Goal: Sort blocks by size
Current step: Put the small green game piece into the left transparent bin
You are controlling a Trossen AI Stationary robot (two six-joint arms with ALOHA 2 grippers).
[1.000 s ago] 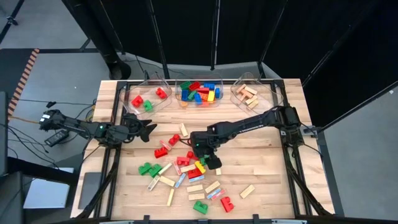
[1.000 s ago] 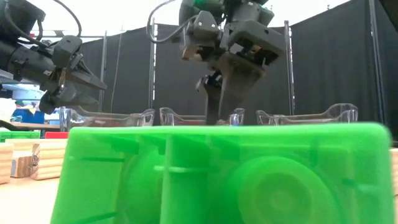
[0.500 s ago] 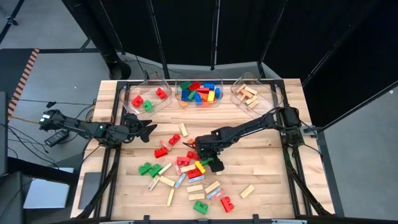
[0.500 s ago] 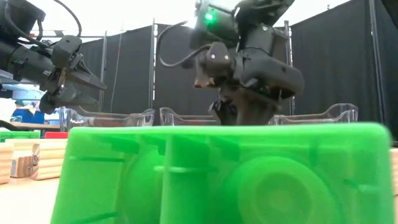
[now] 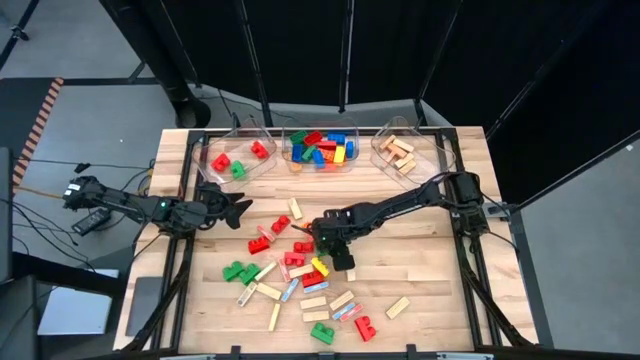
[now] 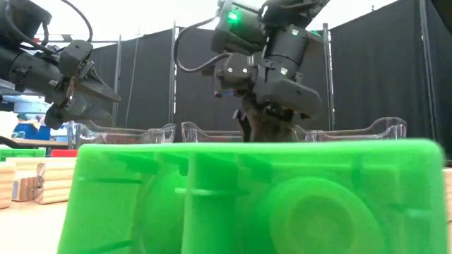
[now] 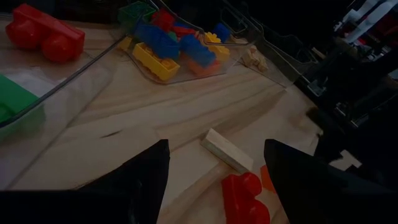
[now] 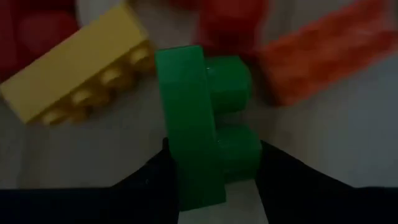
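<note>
Loose blocks (image 5: 300, 280) of several colours and tan bars lie scattered on the near half of the table. My right gripper (image 5: 328, 250) reaches down into this pile and is shut on a small green studded block (image 8: 199, 124). That block is beside a yellow brick (image 8: 74, 68) and an orange one (image 8: 323, 56). My left gripper (image 5: 245, 208) hovers open at the table's left and holds nothing. Ahead of it lie a tan bar (image 7: 227, 151) and a red block (image 7: 245, 198). My right gripper pinches the green block's near end between its two fingers. One finger lies on its flat side (image 8: 169, 163) and the other on its studded side (image 8: 254, 157). The fingers come steeply from above. The block is being lifted just off the table from among its neighbours.
Three clear bins stand along the far edge: red and green blocks in the left one (image 5: 240, 158), mixed studded bricks in the middle one (image 5: 320, 148), tan bars in the right one (image 5: 400, 150). A green block (image 6: 254, 197) fills the low view's foreground.
My right gripper has come down into the pile and tipped more steeply downward, so that its fingertips now stand behind the big green block in the low view.
</note>
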